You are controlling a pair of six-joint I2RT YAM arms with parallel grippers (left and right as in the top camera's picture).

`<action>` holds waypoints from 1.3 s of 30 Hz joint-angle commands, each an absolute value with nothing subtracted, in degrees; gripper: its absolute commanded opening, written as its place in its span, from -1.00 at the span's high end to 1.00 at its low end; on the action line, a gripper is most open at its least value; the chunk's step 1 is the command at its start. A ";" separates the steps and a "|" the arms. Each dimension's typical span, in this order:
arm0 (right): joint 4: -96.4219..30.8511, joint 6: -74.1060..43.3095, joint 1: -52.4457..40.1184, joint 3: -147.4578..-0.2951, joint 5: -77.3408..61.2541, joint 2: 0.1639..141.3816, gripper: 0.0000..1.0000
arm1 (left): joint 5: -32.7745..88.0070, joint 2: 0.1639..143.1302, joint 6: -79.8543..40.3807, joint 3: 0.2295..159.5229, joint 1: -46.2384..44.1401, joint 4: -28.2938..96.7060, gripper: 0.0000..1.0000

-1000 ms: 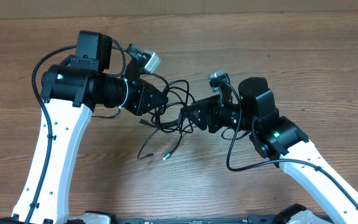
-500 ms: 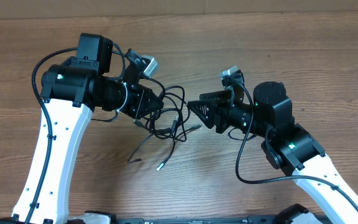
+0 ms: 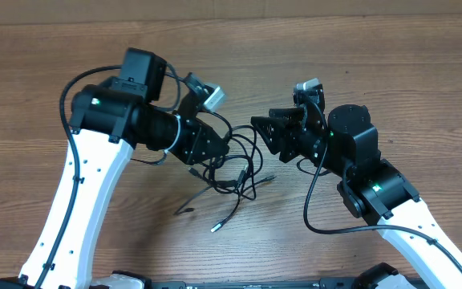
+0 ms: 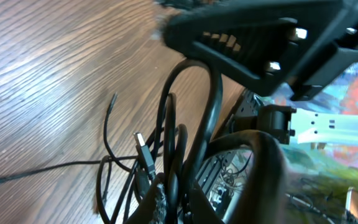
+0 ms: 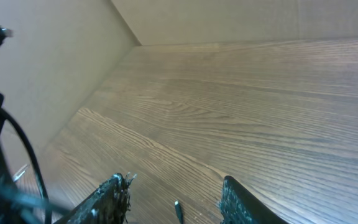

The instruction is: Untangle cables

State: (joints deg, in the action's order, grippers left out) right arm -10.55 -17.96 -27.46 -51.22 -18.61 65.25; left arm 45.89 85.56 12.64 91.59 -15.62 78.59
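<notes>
The left gripper (image 3: 219, 150), a black two-finger claw on a white arm, is clamped shut on a knot of thin black cables (image 3: 235, 172). Their loops hang just below its tips and trail silvery plug ends over the brown wooden table (image 3: 423, 72). Opposite, the right gripper (image 3: 265, 128) stands parted and empty, near the loops. Separation appears to be under way. Next, the right gripper needs to close on a single strand and draw it clear.

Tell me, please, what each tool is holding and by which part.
The left tool is shut on the cables, gripping the tangled loops of the bundle, their ends trailing free. The right tool is open and holds nothing.
</notes>
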 commanded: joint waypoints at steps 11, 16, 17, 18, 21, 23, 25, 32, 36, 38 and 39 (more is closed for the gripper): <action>-18.09 -17.50 -27.35 -51.51 -17.63 65.47 0.11 | 42.83 85.08 5.93 92.62 -15.99 73.71 0.91; -23.42 -17.50 -27.35 -51.51 -17.61 65.47 0.14 | 42.81 85.08 5.52 92.62 -15.99 72.75 0.91; -24.08 -17.50 -27.35 -51.51 -17.61 65.45 0.14 | 42.78 85.06 5.52 92.62 -15.99 72.66 0.90; -24.82 -17.52 -27.35 -51.51 -17.63 65.34 0.14 | 42.57 85.08 5.45 92.62 -15.99 72.55 0.90; -26.70 -17.54 -27.35 -51.51 -18.13 64.29 0.14 | 39.05 85.08 1.80 92.62 -15.99 72.12 0.91; -27.62 -18.15 -27.35 -51.51 -19.46 62.87 0.16 | 35.53 85.08 -1.78 92.62 -15.99 71.79 0.91; -28.36 -22.22 -27.33 -51.51 -21.87 61.08 0.23 | 32.80 85.06 -4.45 92.62 -15.99 71.61 0.92; -29.17 -51.77 -27.59 -51.48 -33.10 59.57 0.12 | 33.30 85.06 -5.72 92.62 -16.27 68.88 0.91; -31.27 -59.46 -29.71 -51.48 -35.97 61.47 0.21 | 35.99 85.08 -7.77 92.62 -16.58 66.04 0.91; -31.66 -61.71 -30.96 -51.48 -35.18 62.98 0.23 | 37.17 85.08 -7.75 92.62 -16.58 65.47 0.91; -31.59 -62.94 -31.38 -51.48 -34.22 64.01 0.22 | 37.17 85.08 -7.77 92.62 -16.58 65.49 0.91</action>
State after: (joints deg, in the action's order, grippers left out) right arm -31.79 -54.48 -30.06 -51.22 -33.19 62.17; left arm 34.37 85.56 -6.13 91.59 -16.43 65.91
